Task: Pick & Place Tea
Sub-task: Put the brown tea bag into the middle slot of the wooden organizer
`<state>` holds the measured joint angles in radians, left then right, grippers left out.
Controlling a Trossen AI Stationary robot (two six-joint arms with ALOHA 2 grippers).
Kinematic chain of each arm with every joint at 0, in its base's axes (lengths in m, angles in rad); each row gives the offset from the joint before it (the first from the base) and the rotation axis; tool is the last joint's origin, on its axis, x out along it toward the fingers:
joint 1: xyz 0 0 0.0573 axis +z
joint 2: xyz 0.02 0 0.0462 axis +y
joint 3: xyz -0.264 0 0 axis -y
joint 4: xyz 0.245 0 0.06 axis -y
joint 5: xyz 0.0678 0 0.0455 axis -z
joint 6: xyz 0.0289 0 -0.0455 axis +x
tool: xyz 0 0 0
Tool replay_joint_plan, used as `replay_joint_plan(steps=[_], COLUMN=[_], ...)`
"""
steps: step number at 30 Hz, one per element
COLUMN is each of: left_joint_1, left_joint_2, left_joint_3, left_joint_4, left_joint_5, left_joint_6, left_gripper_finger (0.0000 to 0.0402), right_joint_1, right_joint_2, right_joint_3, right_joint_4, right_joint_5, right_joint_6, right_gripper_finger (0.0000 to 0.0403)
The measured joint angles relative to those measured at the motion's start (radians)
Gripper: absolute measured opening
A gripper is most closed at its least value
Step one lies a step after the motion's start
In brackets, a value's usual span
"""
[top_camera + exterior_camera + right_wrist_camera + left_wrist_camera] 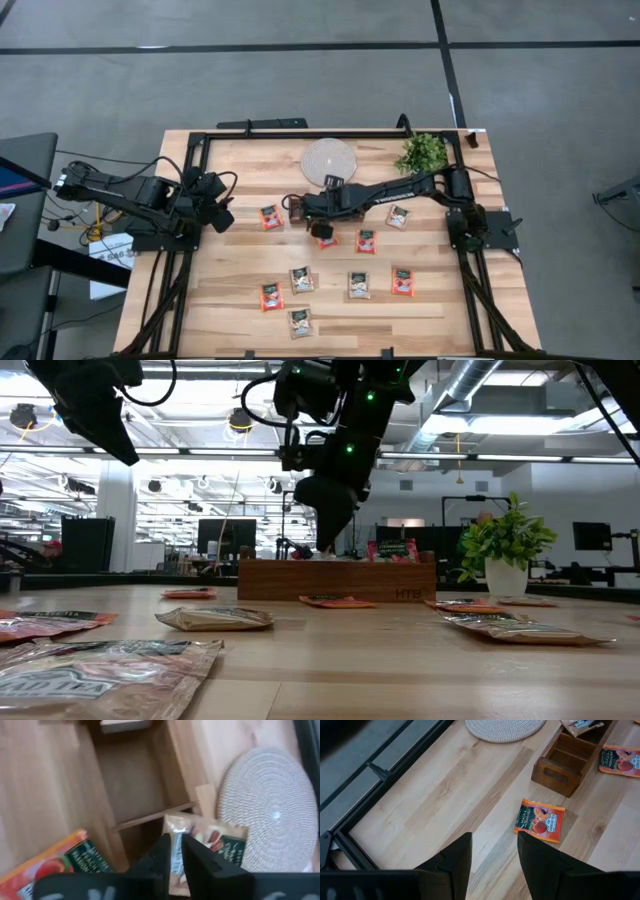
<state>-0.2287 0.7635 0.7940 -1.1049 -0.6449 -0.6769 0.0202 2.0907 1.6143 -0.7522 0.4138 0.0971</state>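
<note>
The right gripper (172, 857) hangs over the brown wooden three-compartment tray (300, 208) mid-table, its fingers nearly together, pinching a pale tan tea sachet (207, 845) just above the tray's middle compartment, right beside the round white woven disc (330, 160). The left end compartment looks bare, and another sachet lies in the one at the other end. The left gripper (495, 857) waits over the table's left side with its fingers apart and nothing between them, a red-orange tea sachet (540, 820) lying just past the tips. That left strip up to the black frame rail (190, 175) is open wood, with more open wood along the far edge between disc and rail. From above I count nine sachets loose on the wooden table (220, 310): roughly five red-orange, four tan, mostly in the near half. One small green potted plant (422, 152) sits at the far right corner.
</note>
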Motion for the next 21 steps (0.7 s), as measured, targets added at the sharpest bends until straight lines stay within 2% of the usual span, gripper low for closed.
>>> replay_joint_plan(steps=[5, 21], left_joint_1=[0.000, 0.000], left_joint_2=[0.000, 0.000], left_joint_3=[0.000, 0.000], left_joint_4=[0.000, 0.000], left_joint_5=[0.000, 0.000], left_joint_6=[0.000, 0.000], left_gripper_finger=[0.0151, 0.0151], right_joint_1=[-0.013, -0.063], right_joint_2=[0.000, 0.027], right_joint_3=[0.000, 0.002], right_joint_4=[0.045, 0.085], right_joint_5=[0.002, -0.033], right_joint_6=[-0.001, 0.008], right_gripper_finger=[0.0004, 0.0001])
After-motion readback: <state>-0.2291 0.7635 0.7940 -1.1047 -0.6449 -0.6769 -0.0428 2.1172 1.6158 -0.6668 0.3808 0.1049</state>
